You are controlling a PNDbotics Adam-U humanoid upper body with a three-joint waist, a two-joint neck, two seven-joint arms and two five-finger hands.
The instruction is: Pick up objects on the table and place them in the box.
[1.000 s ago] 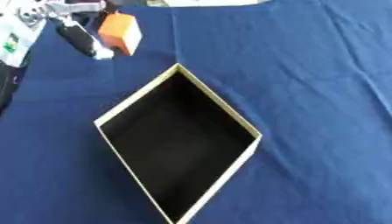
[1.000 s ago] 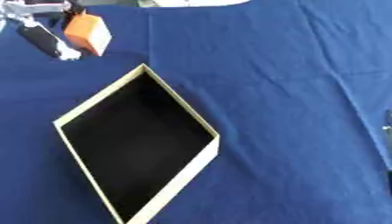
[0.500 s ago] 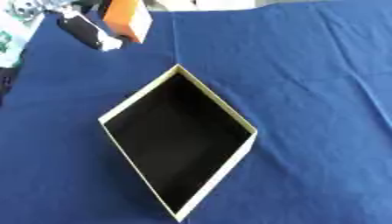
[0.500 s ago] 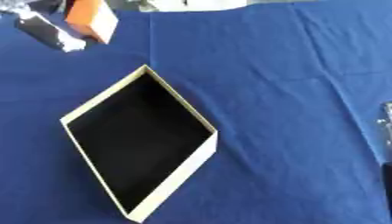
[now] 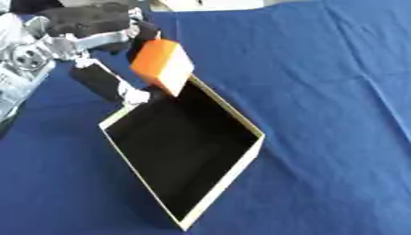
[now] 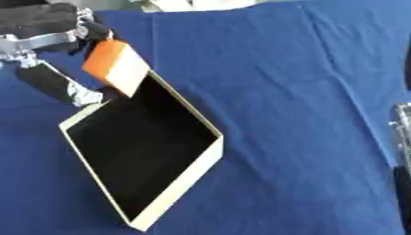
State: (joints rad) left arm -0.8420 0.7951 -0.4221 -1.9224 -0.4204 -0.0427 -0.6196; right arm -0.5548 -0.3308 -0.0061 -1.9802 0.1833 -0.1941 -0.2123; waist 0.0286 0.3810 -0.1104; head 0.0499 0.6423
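Note:
An orange block with a cream face (image 5: 162,66) hangs in the air over the far corner of the box (image 5: 229,182), which is cream-walled and dark inside. My left hand (image 5: 96,34) comes in from the upper left and is shut on the block, its fingers (image 5: 104,85) reaching down beside the box's left rim. The box lies cornerwise on the blue cloth and nothing shows inside it. Only a silver and black edge of my right arm (image 6: 401,151) appears at the right border of the right eye view; the right hand itself is out of sight.
Blue cloth (image 5: 321,92) covers the whole table, with soft folds at the right. A pale object (image 5: 205,3) shows at the far edge.
My left hand has carried the orange block up and to the right, from the far left corner to above the box's far corner. The camera has also shifted.

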